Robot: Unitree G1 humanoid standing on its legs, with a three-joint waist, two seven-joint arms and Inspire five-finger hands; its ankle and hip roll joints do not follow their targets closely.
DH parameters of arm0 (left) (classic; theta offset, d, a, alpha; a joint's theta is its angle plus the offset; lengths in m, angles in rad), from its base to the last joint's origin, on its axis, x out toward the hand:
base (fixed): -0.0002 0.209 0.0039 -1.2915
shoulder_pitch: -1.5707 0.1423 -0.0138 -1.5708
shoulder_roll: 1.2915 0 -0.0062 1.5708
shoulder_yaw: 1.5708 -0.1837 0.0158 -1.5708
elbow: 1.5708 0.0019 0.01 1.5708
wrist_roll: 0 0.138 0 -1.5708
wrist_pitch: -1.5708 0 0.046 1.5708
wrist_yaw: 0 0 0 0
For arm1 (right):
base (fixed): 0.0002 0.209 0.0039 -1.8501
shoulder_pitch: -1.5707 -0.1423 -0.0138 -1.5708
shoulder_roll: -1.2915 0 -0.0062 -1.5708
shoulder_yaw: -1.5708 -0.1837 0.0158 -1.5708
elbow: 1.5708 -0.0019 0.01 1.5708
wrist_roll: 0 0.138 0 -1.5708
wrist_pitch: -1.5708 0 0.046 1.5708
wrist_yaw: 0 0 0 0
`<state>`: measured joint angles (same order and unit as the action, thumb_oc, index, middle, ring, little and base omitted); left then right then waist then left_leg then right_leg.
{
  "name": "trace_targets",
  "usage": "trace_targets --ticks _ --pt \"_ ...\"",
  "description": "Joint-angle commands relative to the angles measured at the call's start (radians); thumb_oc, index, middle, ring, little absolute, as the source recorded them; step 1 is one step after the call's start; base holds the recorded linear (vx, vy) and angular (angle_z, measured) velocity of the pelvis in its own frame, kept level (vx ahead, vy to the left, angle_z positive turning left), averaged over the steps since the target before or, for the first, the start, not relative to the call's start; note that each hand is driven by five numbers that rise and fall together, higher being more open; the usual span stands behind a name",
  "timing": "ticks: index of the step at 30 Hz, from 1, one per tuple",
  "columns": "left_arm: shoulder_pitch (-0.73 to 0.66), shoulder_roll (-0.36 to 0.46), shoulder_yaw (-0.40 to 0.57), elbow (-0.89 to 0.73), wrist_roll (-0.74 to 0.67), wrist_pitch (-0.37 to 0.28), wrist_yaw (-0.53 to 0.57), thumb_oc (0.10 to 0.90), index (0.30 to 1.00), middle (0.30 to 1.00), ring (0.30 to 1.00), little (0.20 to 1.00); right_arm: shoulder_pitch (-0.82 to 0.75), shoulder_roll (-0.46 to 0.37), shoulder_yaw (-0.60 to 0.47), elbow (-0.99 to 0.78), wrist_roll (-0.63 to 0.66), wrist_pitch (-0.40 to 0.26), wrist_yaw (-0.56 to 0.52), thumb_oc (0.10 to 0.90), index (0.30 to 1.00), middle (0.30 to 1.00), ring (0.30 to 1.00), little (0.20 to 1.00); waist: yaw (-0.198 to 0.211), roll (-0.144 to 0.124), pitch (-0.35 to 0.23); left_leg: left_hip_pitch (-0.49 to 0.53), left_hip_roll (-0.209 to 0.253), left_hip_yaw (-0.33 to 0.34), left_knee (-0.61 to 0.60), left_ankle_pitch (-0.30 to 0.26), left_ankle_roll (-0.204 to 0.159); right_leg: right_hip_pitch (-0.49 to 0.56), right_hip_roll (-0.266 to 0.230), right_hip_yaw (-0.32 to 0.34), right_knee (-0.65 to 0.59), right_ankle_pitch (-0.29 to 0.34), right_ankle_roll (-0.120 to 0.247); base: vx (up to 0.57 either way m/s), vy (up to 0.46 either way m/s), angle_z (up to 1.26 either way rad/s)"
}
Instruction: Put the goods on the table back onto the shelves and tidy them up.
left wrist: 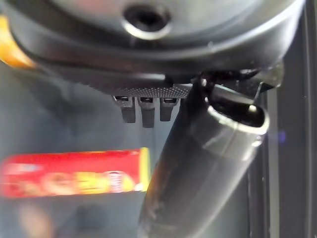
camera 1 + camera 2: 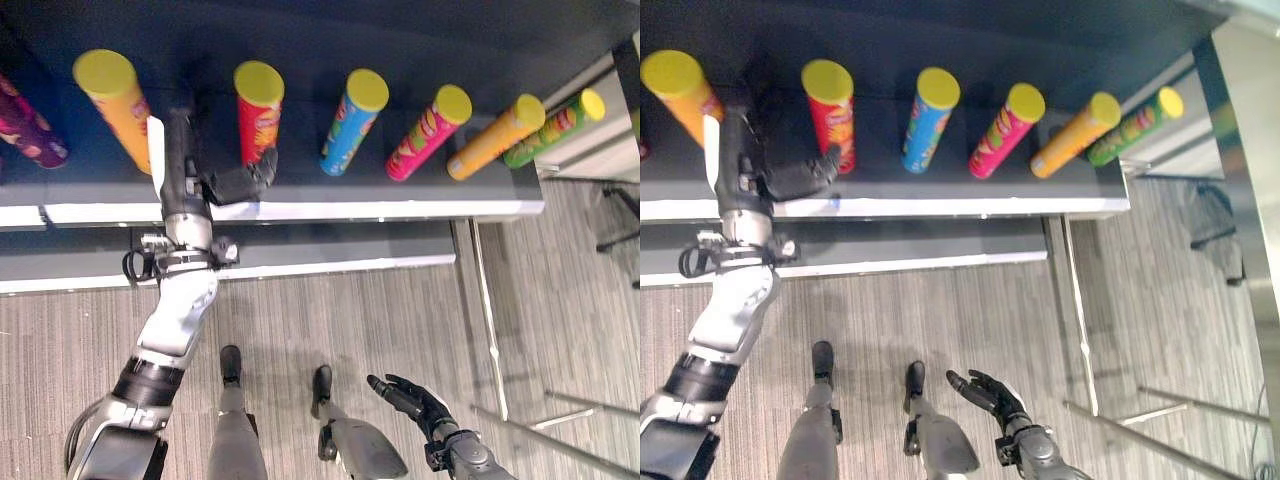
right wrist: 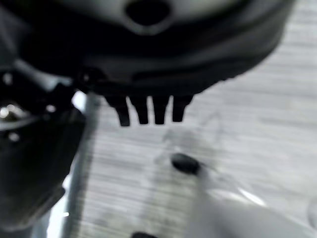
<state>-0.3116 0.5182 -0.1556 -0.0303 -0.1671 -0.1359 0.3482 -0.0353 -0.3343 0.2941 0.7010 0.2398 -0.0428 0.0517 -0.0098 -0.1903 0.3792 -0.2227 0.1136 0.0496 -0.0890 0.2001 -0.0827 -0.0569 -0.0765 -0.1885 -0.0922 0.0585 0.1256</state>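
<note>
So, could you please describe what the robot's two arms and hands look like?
Both arms are silver-grey shells with black bands at the joints. The left hand is dark with a white strip along one side, above a metal wrist collar. The right hand is dark with a white strip on its back.

A grey striped floor (image 2: pixel 330 320) fills the lower part of the frame. At the far right, thin metal legs (image 2: pixel 487 320) run down toward the lower right. A dark chair base (image 2: pixel 620 215) sits at the right edge.
</note>
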Motion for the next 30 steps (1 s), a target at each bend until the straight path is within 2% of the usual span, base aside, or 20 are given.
trace_targets --ticks 1,2,3,6,10,13,15,17,22,25,30 --pt "0.043 0.013 0.048 -0.078 -0.088 -0.103 -0.129 0.8 0.9 0.9 0.9 0.9 -0.009 -0.051 -0.02 -0.043 -0.088 -0.032 -0.059 0.8 0.9 0.9 0.9 0.9 0.067 0.011 -0.057 0.048 0.062 -0.069 0.011 -0.147 -0.072 -0.018 -0.093 -0.083 0.075 -0.081 0.071 0.01 -0.001 0.17" --pt "0.045 0.014 0.049 -0.079 -0.089 -0.103 -0.13 0.8 0.9 0.9 0.9 0.9 -0.008 -0.05 -0.02 -0.042 -0.089 -0.033 -0.06 0.8 0.9 0.9 0.9 0.9 0.066 0.011 -0.057 0.048 0.062 -0.07 0.011 -0.147 -0.072 -0.017 -0.093 -0.084 0.075 -0.082 0.071 -0.02 0.018 0.38" --pt "0.171 0.041 0.088 -0.109 -0.131 -0.095 -0.188 0.8 0.9 0.9 0.9 0.9 0.023 -0.085 -0.039 -0.08 -0.116 -0.04 -0.042 0.8 0.9 0.9 0.9 0.9 0.085 0.025 -0.053 0.046 0.059 -0.086 0.012 -0.144 -0.071 -0.01 -0.097 -0.103 0.085 -0.09 0.069 -0.02 0.011 0.61" --pt "0.358 0.087 0.139 -0.123 -0.196 -0.069 -0.286 0.8 0.9 0.9 0.9 0.9 0.043 -0.159 -0.103 -0.266 -0.148 -0.028 -0.032 0.8 0.9 0.9 0.9 0.9 0.113 0.035 -0.052 0.045 0.058 -0.108 0.013 -0.141 -0.072 0.004 -0.096 -0.129 0.096 -0.104 0.063 0.0 -0.003 0.33" --pt "0.464 0.123 0.18 -0.09 -0.156 -0.04 -0.314 0.8 0.9 0.9 0.9 0.9 0.06 -0.211 -0.133 -0.395 -0.144 -0.031 -0.009 0.8 0.9 0.9 0.9 0.9 0.13 0.041 -0.056 0.033 0.054 -0.135 0.014 -0.131 -0.069 0.012 -0.099 -0.155 0.101 -0.11 0.063 0.01 -0.009 0.34" --pt "0.549 0.127 0.218 0.026 -0.06 -0.016 -0.322 0.8 0.9 0.9 0.9 0.9 0.024 -0.236 -0.163 -0.493 -0.085 -0.068 0.001 0.8 0.9 0.9 0.9 0.9 0.168 0.05 -0.044 0.015 0.045 -0.173 0.019 -0.124 -0.068 0.02 -0.103 -0.189 0.113 -0.121 0.06 -0.03 -0.009 0.43" --pt "0.544 0.101 0.195 0.173 -0.02 -0.001 -0.314 0.8 0.9 0.9 0.9 0.9 -0.05 -0.225 -0.175 -0.525 -0.046 -0.097 -0.033 0.8 0.9 0.9 0.9 0.9 0.198 0.062 -0.019 0.0 0.041 -0.188 0.03 -0.125 -0.066 0.016 -0.106 -0.201 0.132 -0.132 0.057 -0.07 0.014 0.26" --pt "0.538 0.091 0.185 0.21 -0.016 0.002 -0.311 0.8 0.9 0.9 0.9 0.9 -0.07 -0.225 -0.175 -0.531 -0.037 -0.108 -0.043 0.8 0.9 0.9 0.9 0.9 0.203 0.066 -0.013 -0.006 0.038 -0.193 0.035 -0.125 -0.065 0.012 -0.108 -0.204 0.137 -0.133 0.057 -0.05 0.027 0.17" --pt "0.46 0.016 0.128 0.505 0.05 0.024 -0.253 0.8 0.9 0.9 0.9 0.9 -0.195 -0.227 -0.15 -0.542 -0.045 -0.131 -0.108 0.8 0.9 0.9 0.9 0.9 0.232 0.09 0.026 -0.029 0.029 -0.216 0.055 -0.123 -0.059 -0.001 -0.121 -0.218 0.166 -0.145 0.051 -0.05 0.032 0.08" --pt "0.432 -0.018 0.103 0.608 0.072 0.027 -0.229 0.8 0.9 0.9 0.9 0.9 -0.231 -0.223 -0.169 -0.537 -0.068 -0.144 -0.167 0.8 0.9 0.9 0.9 0.9 0.236 0.102 0.033 -0.036 0.024 -0.223 0.062 -0.124 -0.055 -0.005 -0.126 -0.224 0.177 -0.153 0.046 -0.01 0.031 0.05" --pt "0.411 -0.04 0.085 0.654 0.062 0.022 -0.205 0.8 0.9 0.9 0.9 0.9 -0.262 -0.222 -0.199 -0.528 -0.101 -0.152 -0.235 0.8 0.9 0.9 0.9 0.9 0.237 0.119 0.047 -0.052 0.015 -0.229 0.079 -0.127 -0.051 -0.013 -0.133 -0.229 0.19 -0.16 0.044 -0.01 0.023 0.04"
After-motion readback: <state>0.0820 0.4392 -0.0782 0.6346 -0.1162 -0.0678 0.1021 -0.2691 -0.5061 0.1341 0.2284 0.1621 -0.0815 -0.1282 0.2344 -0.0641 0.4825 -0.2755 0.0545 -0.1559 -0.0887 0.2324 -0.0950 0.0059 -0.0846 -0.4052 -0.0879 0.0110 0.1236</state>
